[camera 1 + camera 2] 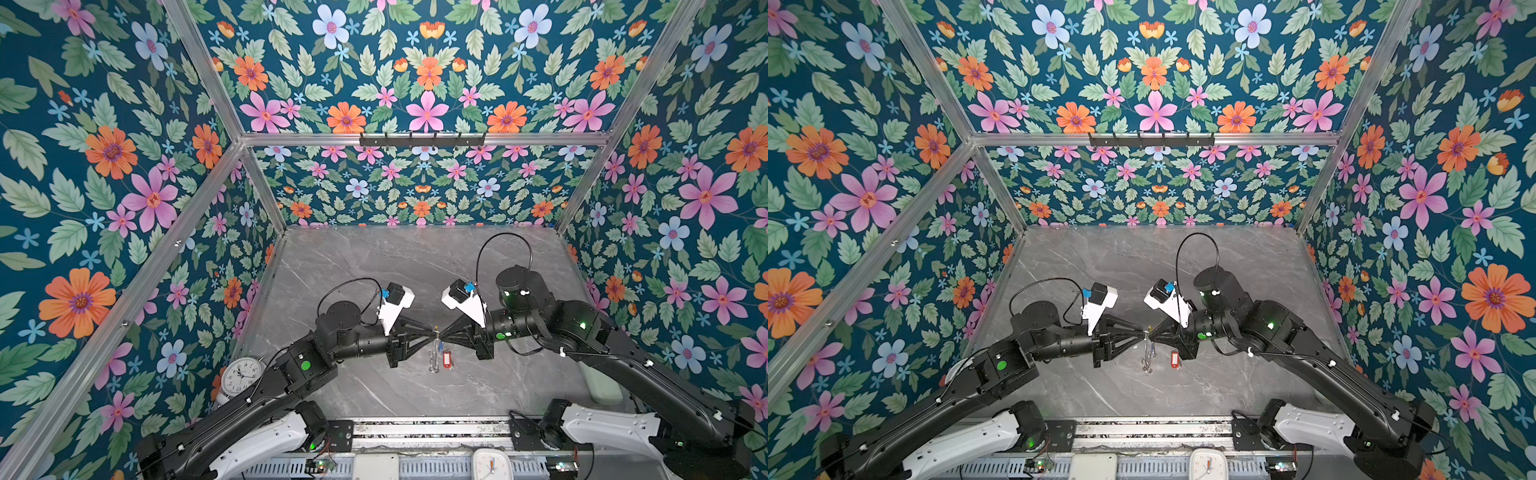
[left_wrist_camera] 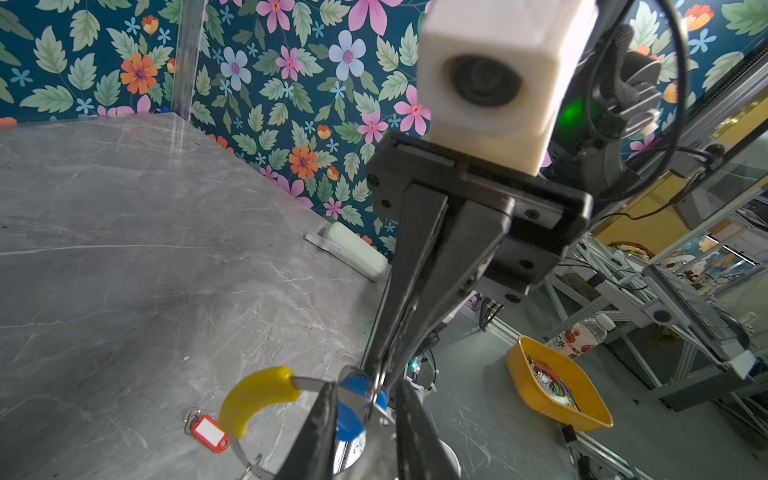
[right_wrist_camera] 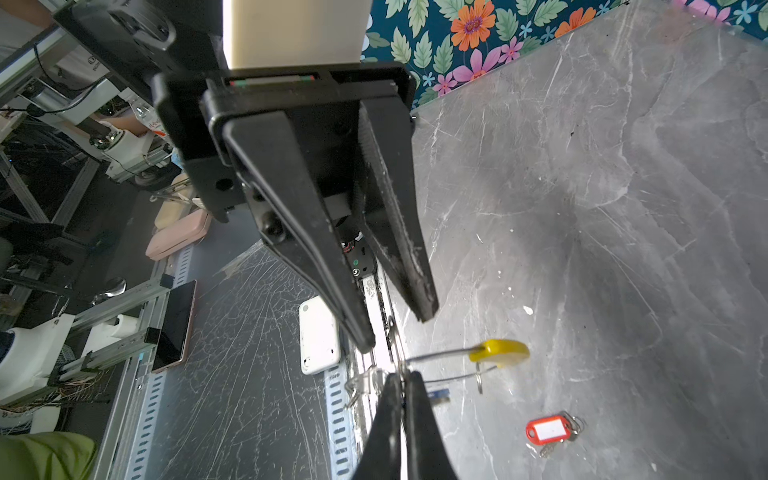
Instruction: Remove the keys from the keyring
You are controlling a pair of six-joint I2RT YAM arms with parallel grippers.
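The keyring [image 3: 440, 354], a thin wire hoop with a yellow sleeve [image 2: 257, 395], hangs above the marble table between both grippers. My right gripper [image 3: 402, 376] is shut on its wire. The blue-tagged key [image 2: 353, 407] still hangs on the hoop. My left gripper [image 2: 368, 384] is open, its fingers [image 2: 316, 432] on either side of the blue tag and the wire. The red-tagged key [image 3: 548, 430] lies loose on the table below. In both top views the two grippers meet tip to tip at mid-table [image 1: 436, 333] [image 1: 1148, 334].
A round clock [image 1: 243, 374] stands at the table's left edge. A pale green case [image 1: 598, 382] lies at the right edge. A white device [image 1: 376, 465] and a square clock [image 1: 492, 463] sit beyond the front rail. A yellow bowl [image 2: 557, 386] sits off the table.
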